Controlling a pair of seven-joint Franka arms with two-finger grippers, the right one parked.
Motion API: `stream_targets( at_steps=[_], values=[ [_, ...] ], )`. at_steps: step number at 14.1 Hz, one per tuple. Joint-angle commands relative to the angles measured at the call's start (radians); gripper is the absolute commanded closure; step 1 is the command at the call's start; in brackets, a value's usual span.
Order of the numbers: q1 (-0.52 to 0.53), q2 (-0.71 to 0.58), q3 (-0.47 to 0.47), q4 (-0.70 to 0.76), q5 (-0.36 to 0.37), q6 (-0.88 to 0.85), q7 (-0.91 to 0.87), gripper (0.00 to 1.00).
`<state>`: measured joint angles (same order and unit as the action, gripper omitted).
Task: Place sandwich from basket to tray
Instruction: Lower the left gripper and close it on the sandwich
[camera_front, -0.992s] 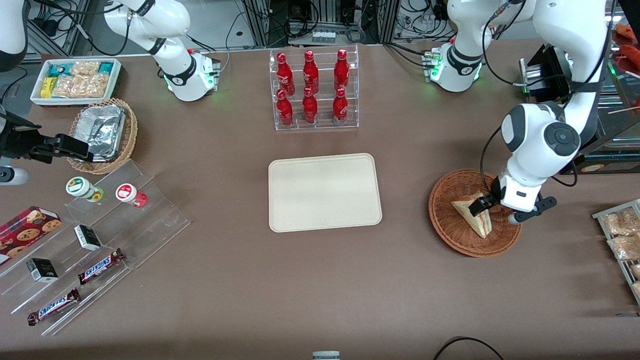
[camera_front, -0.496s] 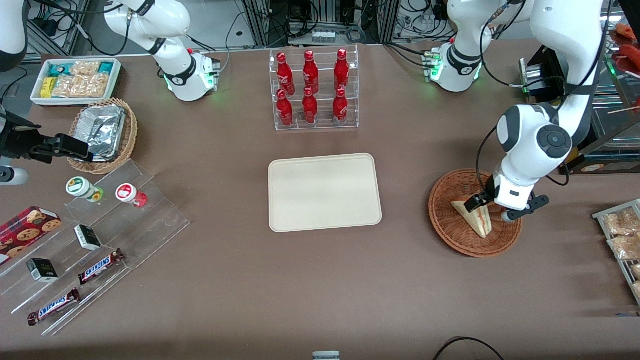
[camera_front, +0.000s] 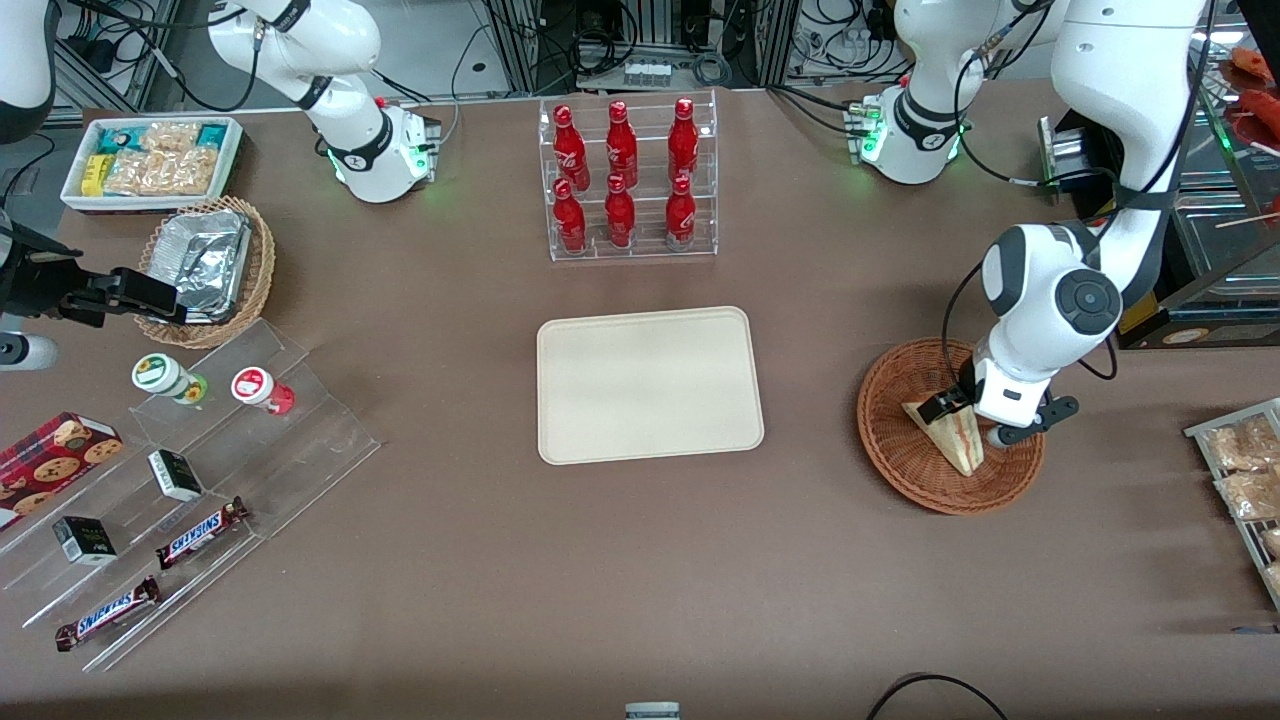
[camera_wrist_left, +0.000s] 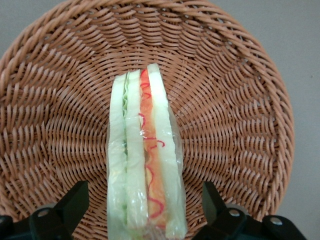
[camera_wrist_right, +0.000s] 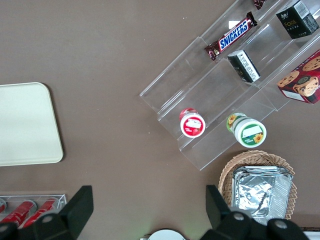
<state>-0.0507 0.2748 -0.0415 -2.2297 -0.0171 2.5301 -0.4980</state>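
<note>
Step — grasp approach | tool (camera_wrist_left: 142, 212) hovering spread, fingers straddling the clear-wrapped triangular sandwich (camera_wrist_left: 142, 170), which is lying in the round reddish-brown wicker basket (camera_wrist_left: 235, 100) | next — lowering, pinching, carrying to the flat cream-beige rectangular tray (camera_front: 648, 384).

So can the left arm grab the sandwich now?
Probably yes. The gripper hangs open right over the sandwich in the basket, one finger on each side of it, with nothing in between.
</note>
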Motion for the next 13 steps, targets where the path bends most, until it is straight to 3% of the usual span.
stream_targets(
  at_steps=[1,2,5,6,9,13],
  values=[
    [-0.001,0.017,-0.006,0.001,0.003,0.024,-0.016,0.01],
    [0.0,0.015,-0.009,0.001,0.003,0.022,-0.016,0.15],
    [0.0,0.007,-0.011,0.005,0.003,0.021,-0.011,0.93],
    [0.0,0.004,-0.011,0.007,0.003,0.018,-0.008,1.0],
    [0.0,-0.029,-0.011,0.009,0.02,0.0,-0.002,1.0],
    [0.0,-0.089,-0.043,0.164,0.063,-0.314,-0.002,1.0]
  ],
)
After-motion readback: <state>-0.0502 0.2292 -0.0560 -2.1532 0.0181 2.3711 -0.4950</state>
